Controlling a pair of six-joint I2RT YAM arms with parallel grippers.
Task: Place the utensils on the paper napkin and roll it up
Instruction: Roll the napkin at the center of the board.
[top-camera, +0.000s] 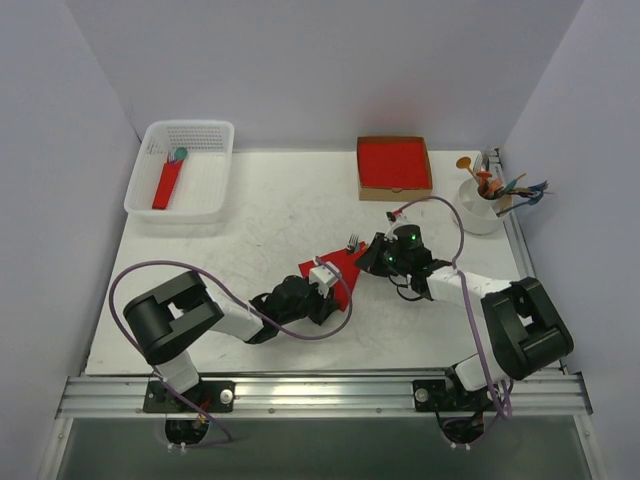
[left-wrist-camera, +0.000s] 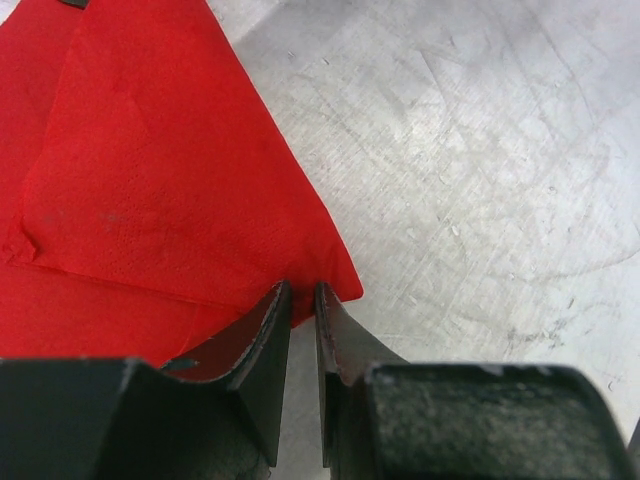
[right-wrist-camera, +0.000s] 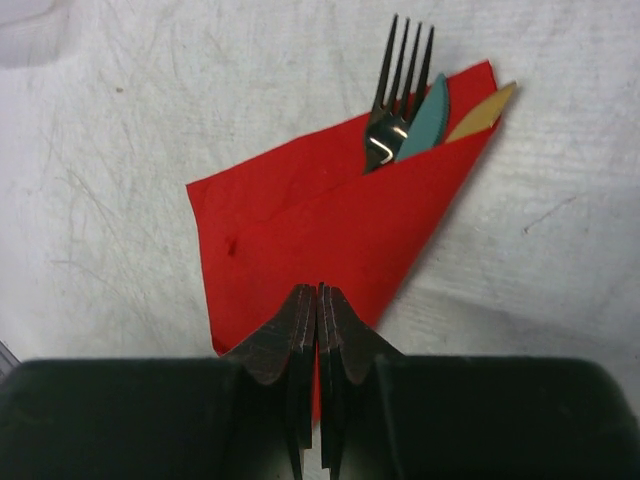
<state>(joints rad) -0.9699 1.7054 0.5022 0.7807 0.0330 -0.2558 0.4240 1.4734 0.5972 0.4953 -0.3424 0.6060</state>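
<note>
The paper napkin (top-camera: 338, 262) lies mid-table, folded into a red triangle over the utensils. In the right wrist view the napkin (right-wrist-camera: 320, 220) shows a grey fork (right-wrist-camera: 400, 90), a teal blade tip (right-wrist-camera: 428, 115) and a yellow tip (right-wrist-camera: 480, 112) sticking out of its far corner. The fork tines also show from above (top-camera: 352, 241). My right gripper (right-wrist-camera: 318, 290) is shut over the napkin's near corner, and a sliver of red shows between the jaws. My left gripper (left-wrist-camera: 303, 290) stands a narrow gap open at the napkin's (left-wrist-camera: 150, 180) other corner, with red cloth between the jaws.
A white basket (top-camera: 150, 190) at the back left holds a red roll with a teal spoon head (top-camera: 168, 183). A cardboard box of red napkins (top-camera: 394, 165) and a white cup (top-camera: 480, 210) of colourful cutlery stand at the back right. Purple cables loop by both arms.
</note>
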